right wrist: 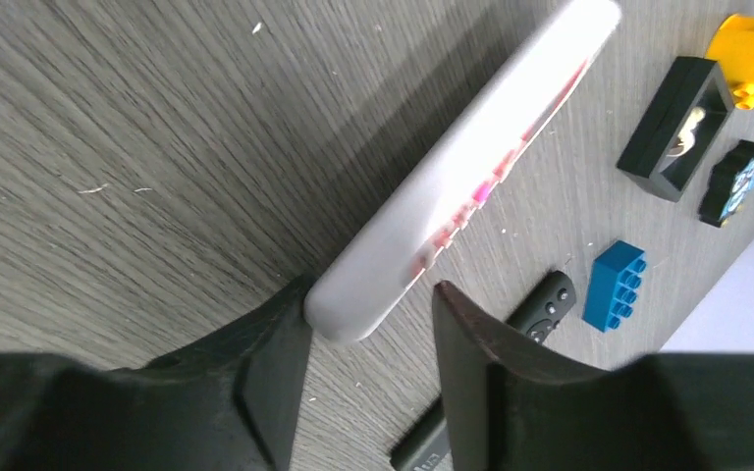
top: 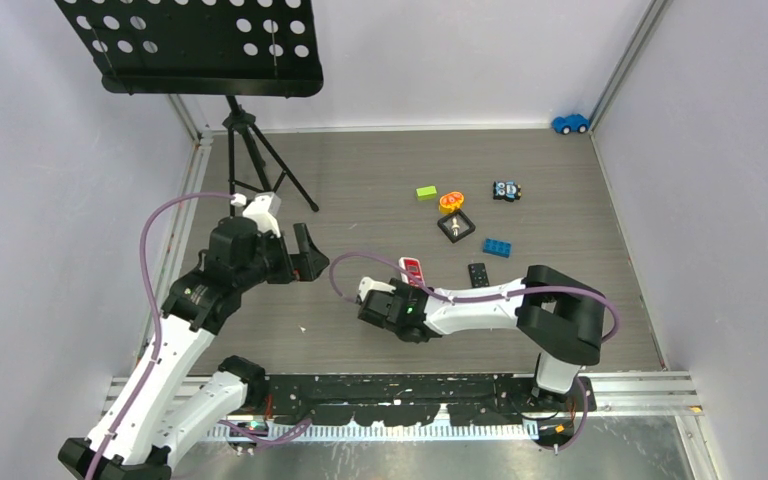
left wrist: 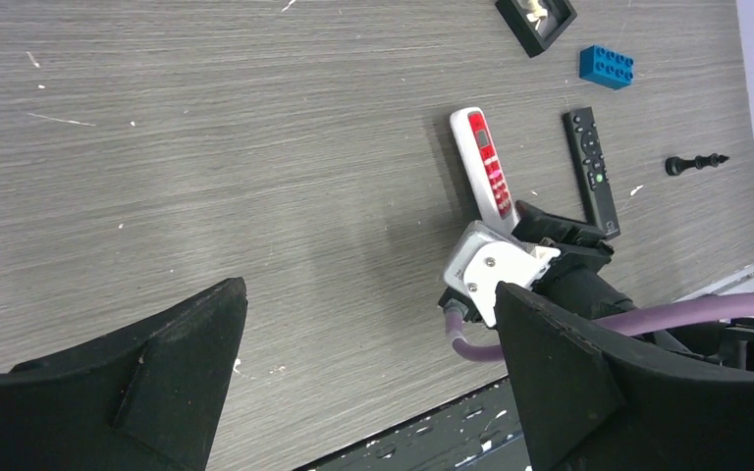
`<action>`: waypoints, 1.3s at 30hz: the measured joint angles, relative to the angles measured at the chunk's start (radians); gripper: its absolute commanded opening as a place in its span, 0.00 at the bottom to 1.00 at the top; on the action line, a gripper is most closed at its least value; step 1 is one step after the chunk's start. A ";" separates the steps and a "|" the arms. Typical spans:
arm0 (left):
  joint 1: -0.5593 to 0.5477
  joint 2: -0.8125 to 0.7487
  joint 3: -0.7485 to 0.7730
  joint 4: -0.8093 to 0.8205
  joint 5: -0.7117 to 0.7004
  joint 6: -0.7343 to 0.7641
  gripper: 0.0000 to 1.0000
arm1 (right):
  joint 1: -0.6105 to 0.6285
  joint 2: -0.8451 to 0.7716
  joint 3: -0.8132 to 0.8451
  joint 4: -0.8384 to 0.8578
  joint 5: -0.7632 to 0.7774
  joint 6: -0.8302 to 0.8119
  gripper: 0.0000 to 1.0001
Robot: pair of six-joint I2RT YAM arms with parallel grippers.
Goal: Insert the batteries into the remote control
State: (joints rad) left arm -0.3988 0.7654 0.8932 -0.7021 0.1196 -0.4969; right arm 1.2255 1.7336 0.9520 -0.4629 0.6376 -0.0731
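The bench (left wrist: 255, 147) looks like grey wood-grain laminate, matt, with fine scratches and white specks. The white and red remote control (right wrist: 471, 167), in the upper middle of the right wrist view, is smooth plastic with a soft shine. The blue brick (right wrist: 617, 285) is glossy plastic. The fingers (right wrist: 491, 363) of the right end effector (right wrist: 368, 319) are matt black, slightly grainy plastic.

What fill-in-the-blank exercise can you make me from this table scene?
The remote whose end lies between the right gripper fingers is white and ____.
The left gripper hangs wide ____.
The brick near the black remote is ____.
Missing words: red; open; blue.
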 measured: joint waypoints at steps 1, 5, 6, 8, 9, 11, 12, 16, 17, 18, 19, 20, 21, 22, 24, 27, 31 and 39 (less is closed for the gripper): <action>0.000 0.000 0.005 -0.006 -0.005 0.004 1.00 | 0.002 0.001 0.005 -0.006 0.000 -0.001 0.68; 0.001 0.000 0.027 -0.027 -0.023 0.013 1.00 | 0.008 -0.016 0.025 -0.023 -0.031 0.008 0.75; 0.001 -0.001 0.034 -0.033 -0.027 0.016 1.00 | 0.010 -0.030 0.024 -0.026 -0.062 0.019 0.75; 0.002 -0.003 0.044 -0.037 -0.030 0.021 1.00 | 0.013 -0.068 0.019 -0.035 -0.117 0.032 0.75; 0.002 -0.005 0.045 -0.037 -0.030 0.024 1.00 | 0.016 -0.095 0.016 -0.039 -0.143 0.036 0.76; 0.002 -0.014 0.045 -0.038 -0.030 0.026 1.00 | 0.017 -0.159 0.011 -0.045 -0.177 0.053 0.75; 0.002 -0.019 0.045 -0.038 -0.031 0.026 1.00 | 0.018 -0.203 0.008 -0.045 -0.186 0.063 0.75; 0.002 -0.045 0.045 -0.041 -0.048 0.021 1.00 | 0.019 -0.396 -0.003 -0.041 -0.151 0.108 0.74; 0.002 -0.054 0.045 -0.043 -0.051 0.021 1.00 | 0.019 -0.452 -0.009 -0.038 -0.117 0.124 0.74; 0.002 -0.063 0.045 -0.044 -0.055 0.021 1.00 | 0.020 -0.512 -0.016 -0.036 -0.075 0.140 0.74; 0.002 -0.077 0.045 -0.045 -0.058 0.024 1.00 | 0.021 -0.575 -0.024 -0.036 -0.027 0.159 0.74; 0.002 -0.092 0.045 -0.047 -0.062 0.027 1.00 | 0.021 -0.641 -0.032 -0.035 0.024 0.177 0.74; 0.002 -0.109 0.045 -0.050 -0.067 0.031 1.00 | 0.021 -0.706 -0.038 -0.037 0.069 0.191 0.74; 0.002 -0.121 0.045 -0.052 -0.071 0.033 1.00 | 0.021 -0.777 -0.045 -0.038 0.117 0.207 0.77; 0.002 -0.149 0.050 -0.060 -0.076 0.039 1.00 | 0.021 -0.946 -0.053 -0.039 0.228 0.232 0.83; 0.002 -0.204 0.054 -0.058 -0.071 0.053 1.00 | 0.021 -1.210 -0.058 -0.010 0.433 0.241 0.86; 0.002 -0.277 0.055 -0.057 -0.065 0.068 1.00 | 0.019 -1.474 -0.059 0.021 0.654 0.223 0.87; 0.002 -0.323 0.082 -0.097 -0.090 0.106 1.00 | 0.019 -1.522 -0.014 -0.146 0.859 0.336 0.88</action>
State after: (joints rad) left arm -0.3969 0.4423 0.9752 -0.7994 0.0292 -0.3904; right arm 1.2446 0.2115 0.9382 -0.6086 1.4971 0.2630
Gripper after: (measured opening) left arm 0.994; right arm 0.874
